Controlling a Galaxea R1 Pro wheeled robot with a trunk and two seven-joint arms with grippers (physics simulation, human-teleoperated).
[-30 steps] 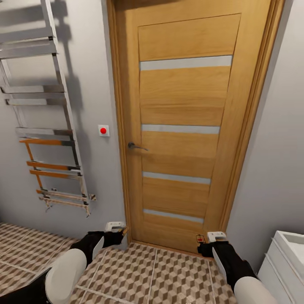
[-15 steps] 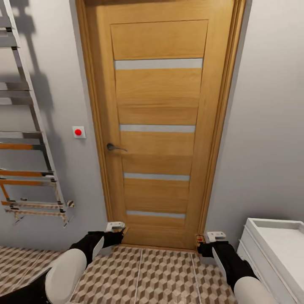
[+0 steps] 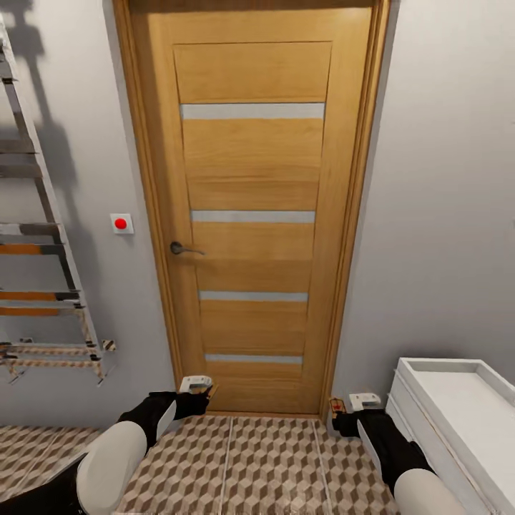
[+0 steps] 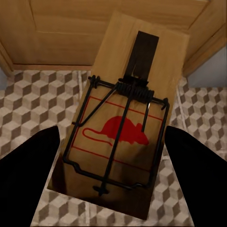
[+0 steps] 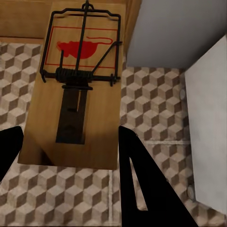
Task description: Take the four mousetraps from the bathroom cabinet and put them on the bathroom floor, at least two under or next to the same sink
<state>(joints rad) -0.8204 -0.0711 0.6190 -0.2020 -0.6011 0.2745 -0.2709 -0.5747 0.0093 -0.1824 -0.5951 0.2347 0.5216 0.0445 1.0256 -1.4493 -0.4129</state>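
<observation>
Wrist views had each gripper clamped on one flat tan wooden mousetrap with dark wire spring and a red mouse print: left gripper (image 4: 111,156) held the left trap (image 4: 124,118) by its long edges, board sticking out forward between the jaws; right gripper (image 5: 68,156) pinched the right trap (image 5: 78,90) across its bare end, print end pointing away. We judged the boards light, stiff and thin, so edge grips on bare wood, clear of the wire bar, looked safest. Both traps hung above the cube-patterned brown-beige tiled bathroom floor (image 3: 272,465). Further right, the white rectangular sink (image 3: 458,408) stood beside the right arm; straight ahead, the oak door (image 3: 250,214).
</observation>
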